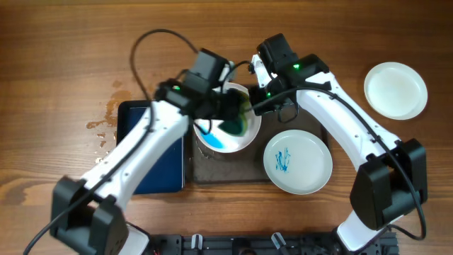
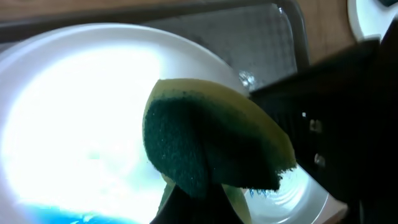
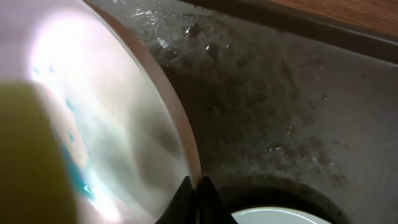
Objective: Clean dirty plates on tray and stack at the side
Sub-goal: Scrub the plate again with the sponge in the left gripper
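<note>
We see the left end effector (image 1: 228, 113) pinching a green and yellow sponge (image 1: 237, 125) and holding it against the face of the middle plate (image 1: 221, 142). This plate sits over the left part of the tray (image 1: 226, 171), near the middle of the tabletop (image 1: 56, 57). A blue smear shows on its lower half.

From the left wrist, the sponge (image 2: 211, 146) is folded between the dark fingers of the left end effector (image 2: 198, 202), green side towards us. The white plate (image 2: 81, 112) is behind it and the tray's rim (image 2: 292, 37) is beyond that.

The right end effector (image 1: 260, 95) is pressed together on the far right rim of the same plate. In the right wrist view its tips (image 3: 194, 193) nip the thin edge, and the plate (image 3: 124, 124) looks tilted up off the wet tray floor (image 3: 280, 112).

The scribbled plate (image 1: 297, 161) lies flat on the right part of the tray, blue marks at its centre, just beside the middle plate. We cannot tell whether the two touch. Its rim also shows at the bottom of the right wrist view (image 3: 280, 218).

The clean plate (image 1: 396, 90) rests on bare wood towards the far right corner of the tabletop, well apart from the tray.

A dark blue tray (image 1: 152, 152) lies just left of the grey one, partly under the left arm. A pale wet stain (image 1: 106, 120) marks the wood beside it.
</note>
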Available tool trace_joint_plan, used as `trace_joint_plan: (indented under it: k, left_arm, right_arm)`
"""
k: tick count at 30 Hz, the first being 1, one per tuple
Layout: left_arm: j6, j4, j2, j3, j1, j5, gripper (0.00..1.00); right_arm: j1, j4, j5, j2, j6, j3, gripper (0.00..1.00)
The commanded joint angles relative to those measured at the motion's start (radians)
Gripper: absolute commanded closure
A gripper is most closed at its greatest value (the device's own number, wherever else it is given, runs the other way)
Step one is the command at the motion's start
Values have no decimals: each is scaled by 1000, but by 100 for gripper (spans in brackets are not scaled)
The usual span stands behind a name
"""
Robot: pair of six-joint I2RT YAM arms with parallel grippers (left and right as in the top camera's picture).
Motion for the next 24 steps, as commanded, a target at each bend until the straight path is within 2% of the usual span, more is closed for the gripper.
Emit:
trace_joint_plan:
  k: [1, 8, 14, 24]
  left_arm:
    - [29, 18, 35, 19, -43, -23, 96]
    - [23, 37, 45, 18, -53, -100, 96]
    - [-157, 30, 45, 12, -53, -296, 96]
    - [-317, 14, 50, 5, -53, -363, 96]
  right_arm:
    - [-2, 5, -45, -24, -10, 25, 96]
    - [-4, 5, -68, -24, -16, 25, 95]
    - [-4, 5, -78, -24, -22, 25, 95]
    - [-4, 6, -78, -24, -24, 25, 96]
